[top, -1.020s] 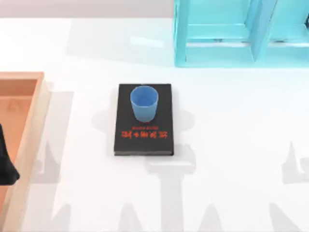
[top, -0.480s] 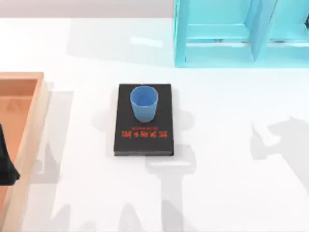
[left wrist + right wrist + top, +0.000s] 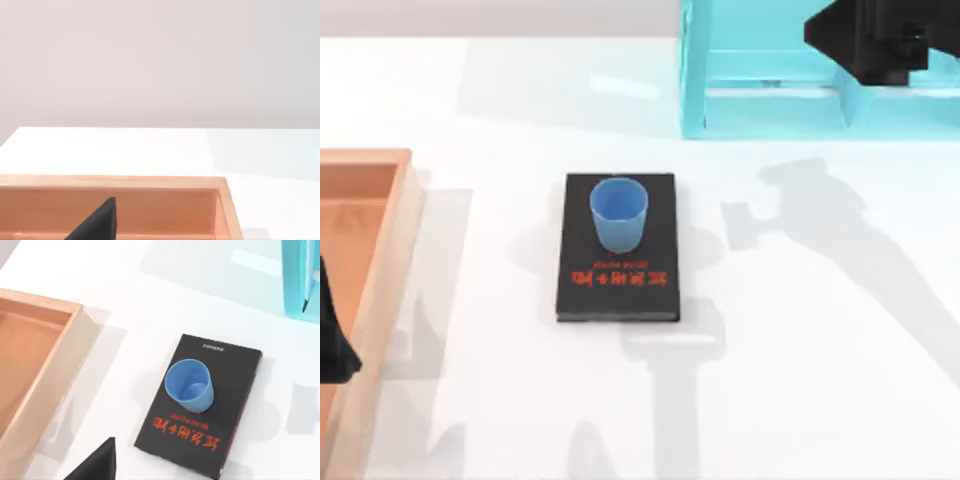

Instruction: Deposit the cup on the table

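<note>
The blue cup (image 3: 618, 213) stands upright on the far half of a black book (image 3: 617, 290) with red lettering, near the middle of the white table (image 3: 820, 400). In the right wrist view the cup (image 3: 190, 386) sits on the book (image 3: 235, 390), well away from the camera. My right gripper (image 3: 865, 40) hangs high at the top right, over the cyan shelf, far from the cup. My left gripper (image 3: 332, 345) is parked at the left edge over the tray. Nothing touches the cup.
An orange wooden tray (image 3: 390, 260) lies along the table's left side, also seen from the left wrist as a tray (image 3: 220, 200). A large cyan shelf frame (image 3: 760, 90) stands at the back right. Open white surface surrounds the book.
My right arm has come into the top view at the upper right, and its shadow has slid left across the table. Cup, book and left arm have not moved.
</note>
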